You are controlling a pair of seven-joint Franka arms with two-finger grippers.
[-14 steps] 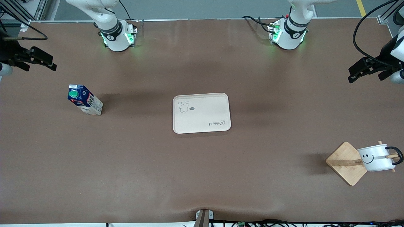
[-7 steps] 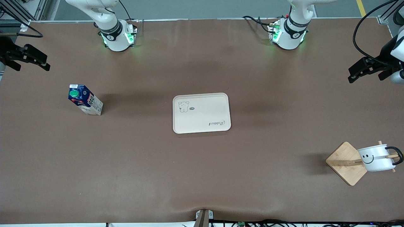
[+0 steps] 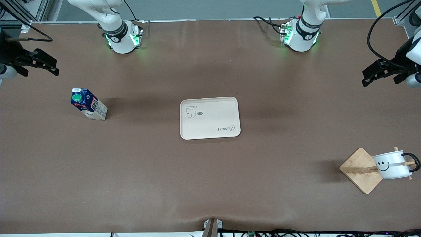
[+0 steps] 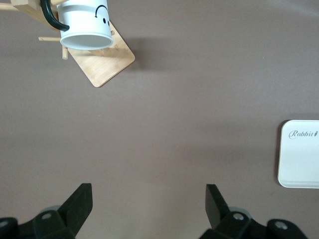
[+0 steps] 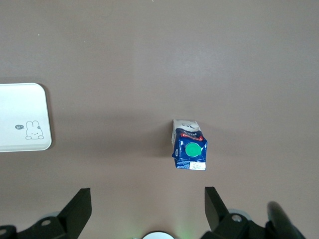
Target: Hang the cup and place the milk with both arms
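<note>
The cup (image 3: 391, 164) (image 4: 84, 27), white with a smiley face, hangs by its black handle on a peg of a wooden rack (image 3: 358, 169) (image 4: 104, 67) at the left arm's end of the table. The milk (image 3: 88, 104) (image 5: 189, 152), a dark-blue carton with a green cap, stands upright on the table at the right arm's end. My left gripper (image 3: 370, 76) (image 4: 148, 199) hovers open and empty over the table's edge at its own end. My right gripper (image 3: 46, 62) (image 5: 148, 201) hovers open and empty over the edge at its end, apart from the milk.
A cream tray (image 3: 210, 118) (image 4: 299, 154) (image 5: 22, 117) with a rabbit drawing lies flat at the table's middle. The two arm bases (image 3: 123, 39) (image 3: 299, 38) glow green along the edge farthest from the front camera. Cables run along the edge nearest that camera.
My right gripper swung out toward the table's edge and came back to about where it was. The left gripper, cup, milk and tray have not moved.
</note>
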